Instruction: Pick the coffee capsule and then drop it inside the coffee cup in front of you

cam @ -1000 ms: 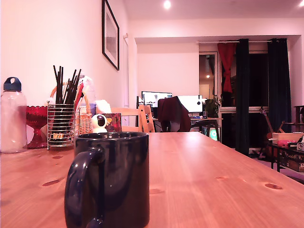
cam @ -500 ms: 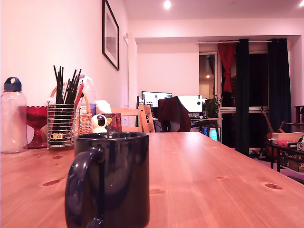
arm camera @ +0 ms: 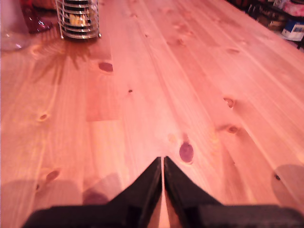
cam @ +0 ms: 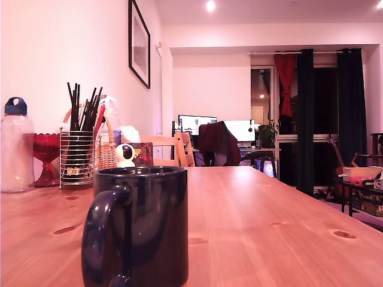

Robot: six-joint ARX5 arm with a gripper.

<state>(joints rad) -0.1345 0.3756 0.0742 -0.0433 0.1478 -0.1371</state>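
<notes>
On my exterior feed, a clear bottle [cam: 15, 146] with a dark blue cap stands at the far left on the wooden surface [cam: 269, 221]. Just right of it I see a red glass bowl [cam: 45, 156], then a wire holder [cam: 78, 158] of dark sticks. A framed picture [cam: 139, 43] hangs upper left.

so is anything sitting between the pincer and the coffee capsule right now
Cannot tell: the coffee capsule shows in neither view. In the wrist view the pincer is shut over bare table, with a wire holder, the clear bottle and the red glass bowl at the far edge. The exterior view shows the coffee cup standing alone up front, no arm near it.
</notes>
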